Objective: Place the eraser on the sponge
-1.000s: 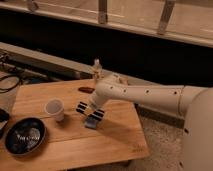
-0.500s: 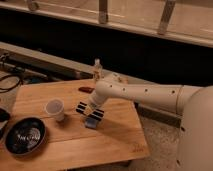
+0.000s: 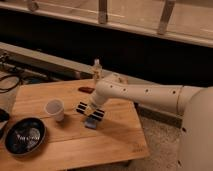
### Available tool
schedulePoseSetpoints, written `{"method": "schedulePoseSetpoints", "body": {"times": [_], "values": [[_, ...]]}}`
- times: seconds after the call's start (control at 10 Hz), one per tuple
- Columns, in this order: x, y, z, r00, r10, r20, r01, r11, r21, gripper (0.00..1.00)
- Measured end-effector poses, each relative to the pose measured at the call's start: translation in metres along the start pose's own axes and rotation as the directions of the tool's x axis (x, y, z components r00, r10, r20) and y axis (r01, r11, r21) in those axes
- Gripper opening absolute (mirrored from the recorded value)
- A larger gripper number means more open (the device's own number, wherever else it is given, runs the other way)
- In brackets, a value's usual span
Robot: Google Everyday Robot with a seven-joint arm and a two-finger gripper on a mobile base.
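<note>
My gripper (image 3: 90,112) hangs low over the middle of the wooden table (image 3: 115,142), pointing down. Its two dark fingers (image 3: 81,107) stand apart, and I see nothing between them. Directly below the right finger a small blue block, probably the sponge (image 3: 91,123), lies on the table. I cannot tell whether the eraser rests on it, but the gripper does not touch it. A flat reddish-brown piece (image 3: 86,89) lies farther back on the table, behind the arm.
A white cup (image 3: 55,108) stands just left of the gripper. A dark bowl (image 3: 24,135) sits at the front left corner. A small bottle (image 3: 96,67) stands at the table's far edge, and cables (image 3: 10,82) lie at the far left.
Almost nothing differs but the fingers. The gripper stays over the blue block with its fingers now opened, perhaps a touch higher.
</note>
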Motion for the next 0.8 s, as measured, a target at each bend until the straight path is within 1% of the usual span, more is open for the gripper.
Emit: {"method": "schedulePoseSetpoints", "body": {"times": [0.1, 0.2, 0.3, 0.4, 0.6, 0.8], "values": [[-0.002, 0.0, 0.0, 1.0, -0.003, 0.001, 0.003, 1.0, 0.001, 0.31], [-0.002, 0.0, 0.001, 1.0, -0.003, 0.0, 0.003, 1.0, 0.0, 0.27], [0.002, -0.001, 0.0, 1.0, 0.011, -0.003, -0.011, 1.0, -0.005, 0.29], [0.011, -0.001, 0.003, 0.999, 0.035, -0.009, -0.035, 0.999, -0.016, 0.36], [0.041, -0.006, 0.015, 0.994, 0.108, -0.017, -0.108, 0.993, -0.043, 0.6], [0.048, -0.006, 0.022, 0.992, 0.125, -0.021, -0.126, 0.989, -0.072, 0.75]]}}
